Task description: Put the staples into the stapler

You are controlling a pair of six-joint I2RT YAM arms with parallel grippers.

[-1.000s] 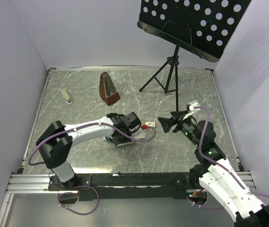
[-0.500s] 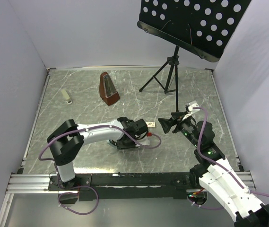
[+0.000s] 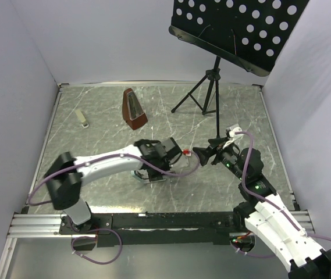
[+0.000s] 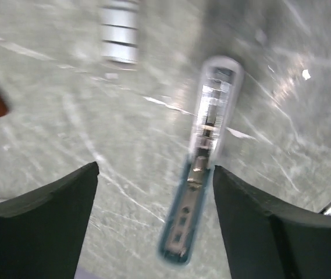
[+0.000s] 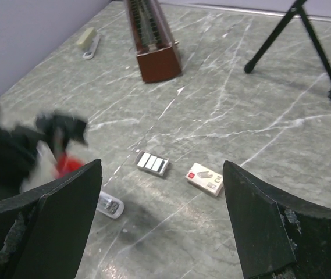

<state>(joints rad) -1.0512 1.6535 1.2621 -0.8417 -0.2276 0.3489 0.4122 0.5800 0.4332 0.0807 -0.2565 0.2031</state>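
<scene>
Just ahead of the left gripper (image 4: 153, 171), jaws wide and empty, the staples (image 4: 119, 32) sat a bit left, with the stapler (image 4: 200, 160) pointing straight away.

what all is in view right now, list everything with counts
staples: a few strips side by side, silvery, on the table nearer the camera than the metronome in the right wrist view
staple box: 1, cream with a red mark, just right of the staples in that view
stapler: 1, blue-grey, metal channel exposed, flat on the table below the left claw
metronome: 1, red-brown, far middle of the table
music stand: 1, black, far right
small item: 1, cream and grey, far left; cannot tell what it is
table: 1, grey marbled
left claw: 1, black, open, over the stapler
right claw: 1, black, open, pointing at the box
</scene>
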